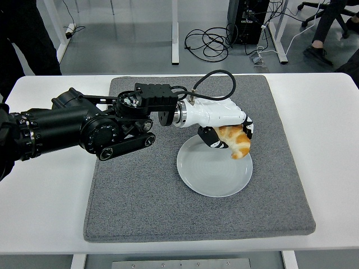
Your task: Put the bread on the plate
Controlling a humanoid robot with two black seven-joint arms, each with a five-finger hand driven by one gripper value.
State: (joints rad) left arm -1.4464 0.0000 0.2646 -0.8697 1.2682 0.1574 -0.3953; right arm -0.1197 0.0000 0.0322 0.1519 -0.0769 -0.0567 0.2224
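Head view, single moment, contents as recorded. Item one: white counter (331, 129), carrying a grey felt mat (146, 202) that covered most of its middle. Item two: pale round plate (210, 176), lying flat on the mat, right of the mat's centre. Item three: left hand (224, 131), white-shelled, on a black arm entering from the left edge and reaching across the mat; its fingers (210, 138) were curled around the bread, holding it. Item four: bread (236, 143), a golden-brown croissant, gripped in that hand and hanging over the far right part of the plate, its lower tip pointing down toward the plate's rim; whether the tip touched the plate could not be told. Item five: black cable (216, 75) looping up from the wrist of the hand. Background: grey floor, white table legs, a coil of black cables (205, 42), and a seated person's legs (328, 22) at the top right corner.
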